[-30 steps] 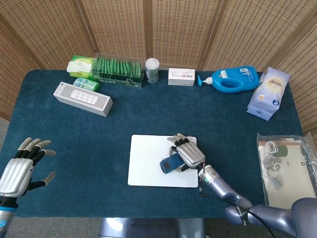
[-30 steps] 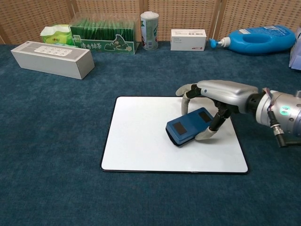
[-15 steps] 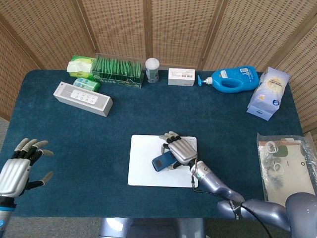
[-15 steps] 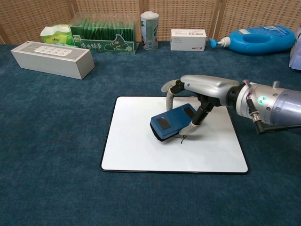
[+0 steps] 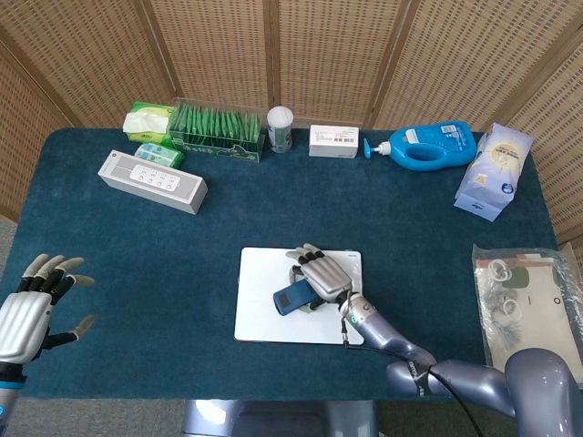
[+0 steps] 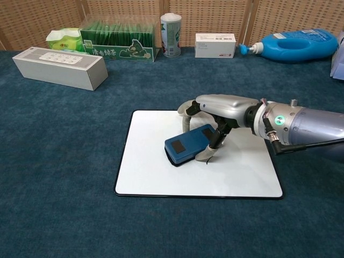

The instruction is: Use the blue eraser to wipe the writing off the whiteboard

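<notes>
On the board (image 5: 264, 305) near the bench's 6 o'clock edge in the head view, the right hand (image 5: 319, 273) clamps the eraser (image 5: 291, 297), its fingers draped over the top so the pad side can press flat against the white surface. The eraser lies mid-board, angled toward 8 o'clock from the hand, and the forearm reaches in from 5 o'clock. No writing can be made out on the bare part of the board from here. The left hand (image 5: 32, 305) hovers at the bench's 8 o'clock corner with fingers spread and nothing in them, probably parked well clear of the wiping. Along the 12 o'clock edge stand a power strip box, a tissue pack (image 5: 148, 121), a green box (image 5: 216, 130), a cup (image 5: 280, 128), a small box (image 5: 333, 141) and a blue bottle (image 5: 430, 146); a bag (image 5: 495, 170) sits at 2 o'clock.

In the chest view, the right hand (image 6: 215, 121) arches over the eraser (image 6: 188, 145), thumb against the near side and fingers (image 6: 188, 107) on the far side, a grip that suits sliding it sideways. The eraser rests on the board (image 6: 145, 172), and a small dark mark (image 6: 208, 161) shows just by the thumb tip, at the eraser's 4 o'clock. The left hand is out of this view.
</notes>
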Available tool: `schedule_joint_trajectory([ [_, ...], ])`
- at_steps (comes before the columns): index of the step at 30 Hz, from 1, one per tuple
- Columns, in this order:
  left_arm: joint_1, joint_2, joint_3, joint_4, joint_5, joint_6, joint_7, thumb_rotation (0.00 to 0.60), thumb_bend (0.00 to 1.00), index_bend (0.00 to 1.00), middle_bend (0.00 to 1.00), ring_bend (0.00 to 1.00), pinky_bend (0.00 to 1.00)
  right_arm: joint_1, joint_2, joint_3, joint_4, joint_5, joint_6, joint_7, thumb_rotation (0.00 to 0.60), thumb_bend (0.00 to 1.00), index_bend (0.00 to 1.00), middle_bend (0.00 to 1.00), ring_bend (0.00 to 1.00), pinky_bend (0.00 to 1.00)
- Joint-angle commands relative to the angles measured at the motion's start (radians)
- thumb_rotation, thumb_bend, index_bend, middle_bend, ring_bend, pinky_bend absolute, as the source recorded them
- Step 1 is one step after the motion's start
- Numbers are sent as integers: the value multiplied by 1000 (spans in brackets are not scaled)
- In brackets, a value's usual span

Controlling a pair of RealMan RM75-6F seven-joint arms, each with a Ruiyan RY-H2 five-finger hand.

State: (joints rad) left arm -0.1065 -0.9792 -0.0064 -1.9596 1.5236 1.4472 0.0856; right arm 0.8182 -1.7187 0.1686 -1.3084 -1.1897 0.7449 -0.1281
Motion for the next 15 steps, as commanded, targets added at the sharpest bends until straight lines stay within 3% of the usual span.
schedule_joint_trajectory([
  [1,-1,-3,0,-1,3,-1,1,600,333,346,195,125,0,-6,10,-7,-9,5,5,-8,600,136,696,115,0,0],
  [15,-17,-20,-6,-6,12,-16,20,600,333,346,193,125,0,-62,116,-37,-84,30,58,-38,600,130,695,114,0,0],
])
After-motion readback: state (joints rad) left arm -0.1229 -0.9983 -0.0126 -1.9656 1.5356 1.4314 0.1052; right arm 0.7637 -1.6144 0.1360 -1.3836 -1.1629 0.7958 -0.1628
